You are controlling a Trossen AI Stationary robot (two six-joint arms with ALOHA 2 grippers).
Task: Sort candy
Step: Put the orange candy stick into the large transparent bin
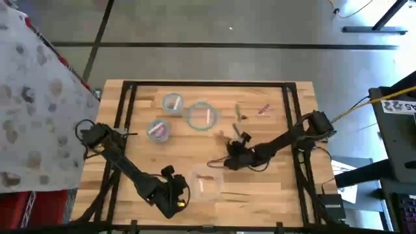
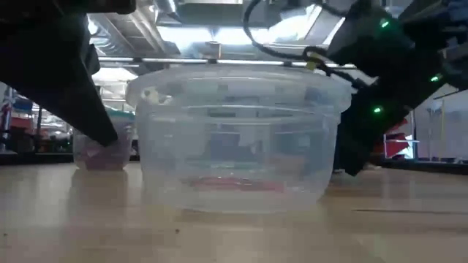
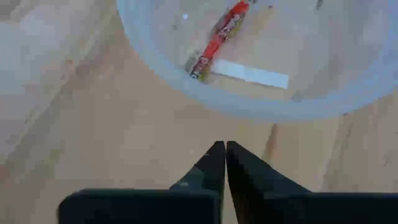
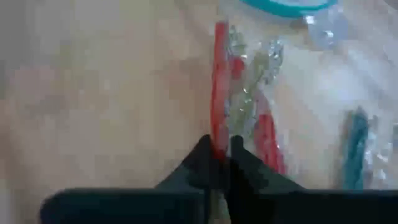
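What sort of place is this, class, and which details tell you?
Probably a robotics lab or workshop: a wooden worktable with a dark frame on a bare concrete floor, strip-lit industrial ceiling behind, and a cabled equipment stand beside the table.

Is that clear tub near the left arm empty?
No. The clear tub holds a red candy stick beside a white strip.

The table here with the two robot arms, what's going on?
Candy is being sorted into clear bowls. The right gripper, near the table's middle, has closed on a thin red candy stick lying among loose wrapped sweets. The left gripper is shut and empty, waiting at the front edge beside a clear bowl that already holds a red stick. Three teal-rimmed bowls sit farther back.
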